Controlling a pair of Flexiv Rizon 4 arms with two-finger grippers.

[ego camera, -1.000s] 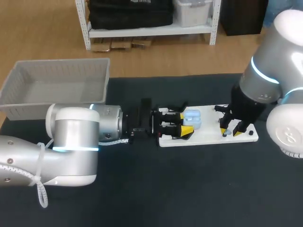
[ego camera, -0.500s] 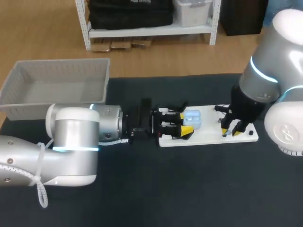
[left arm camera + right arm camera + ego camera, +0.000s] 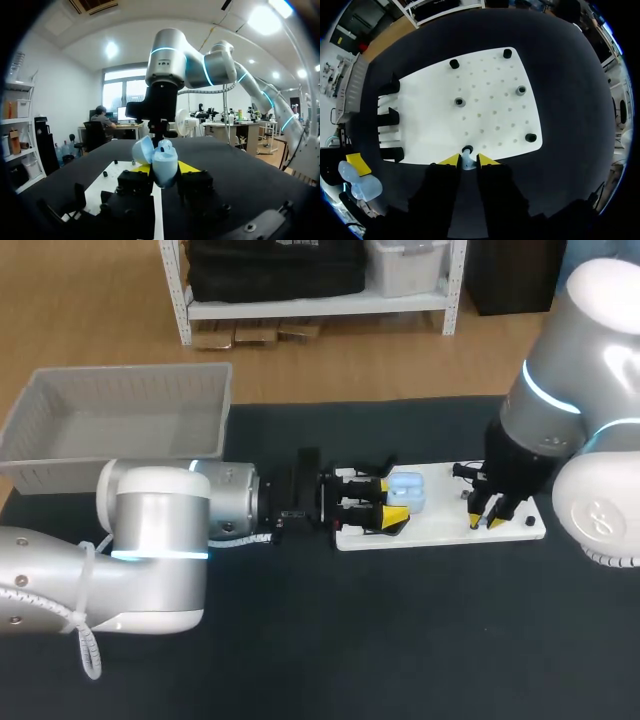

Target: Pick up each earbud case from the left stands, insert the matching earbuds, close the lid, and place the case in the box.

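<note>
A white perforated board [image 3: 440, 526] lies on the black bench [image 3: 400, 640], and everything else is placed from it. The left end effector [image 3: 388, 503] reaches in over the board's left end. It is clamped on a light blue plastic earbud case [image 3: 407, 488], with one yellow tip against each flank. In the left wrist view this case [image 3: 165, 166] stands upright between those tips, above the board [image 3: 107, 182]. Its rounded lid [image 3: 142, 150] is swung open to one side, and a small rounded shape sits in the open mouth.

The right end effector [image 3: 490, 519] hangs over the board's right end, near its front edge. In the right wrist view its fingers are drawn close together. They are closed on a small pale blue earbud [image 3: 468, 162], which sits at a dark-ringed socket at the edge of the board [image 3: 490, 100]. The yellow tips press the earbud from both sides.

Three black stands [image 3: 387, 118] line the board's left end. Small black round pegs [image 3: 454, 63] mark its corners, and two grey-ringed sockets [image 3: 459, 102] sit further in. Beyond the stands, that view also catches the held case [image 3: 362, 186] beside a yellow tip of the other arm.

A grey plastic box [image 3: 120, 425] sits well to the left of the board, at the bench's far left corner.
</note>
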